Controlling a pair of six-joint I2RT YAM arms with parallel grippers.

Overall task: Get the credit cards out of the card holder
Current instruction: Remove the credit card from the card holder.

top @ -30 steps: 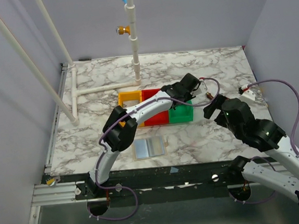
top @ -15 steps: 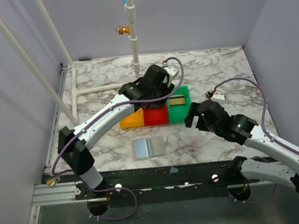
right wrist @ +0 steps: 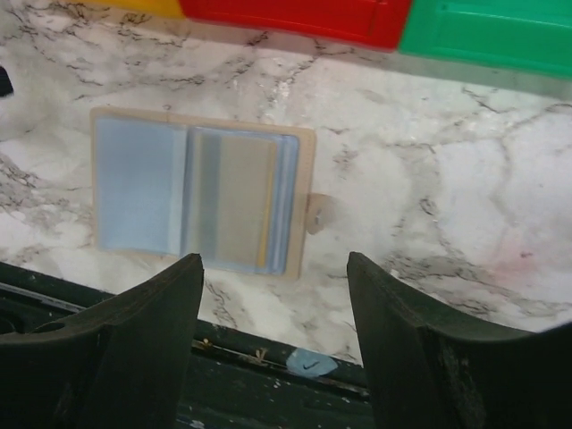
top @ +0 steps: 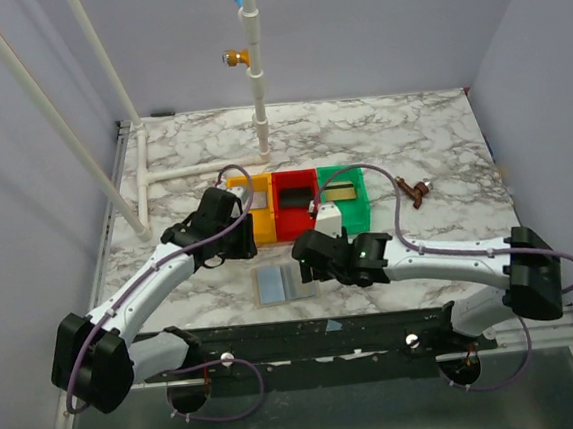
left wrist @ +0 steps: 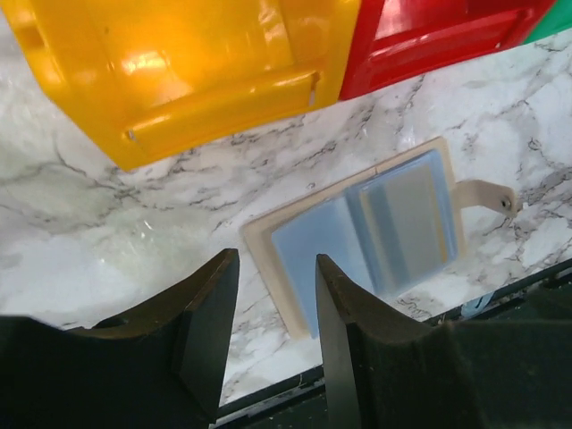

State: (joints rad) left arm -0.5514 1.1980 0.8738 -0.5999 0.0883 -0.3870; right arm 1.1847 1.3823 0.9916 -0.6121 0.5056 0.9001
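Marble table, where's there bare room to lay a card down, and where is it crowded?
Bare marble runs from the green tray to the back wall, and right of it save a small brown object. Crowded: the card holder, hemmed by left fingers, right fingers and the red tray.

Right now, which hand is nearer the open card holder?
Right. The right hand hovers at the right edge of the card holder; the left hand sits farther off to its left, by the yellow tray.
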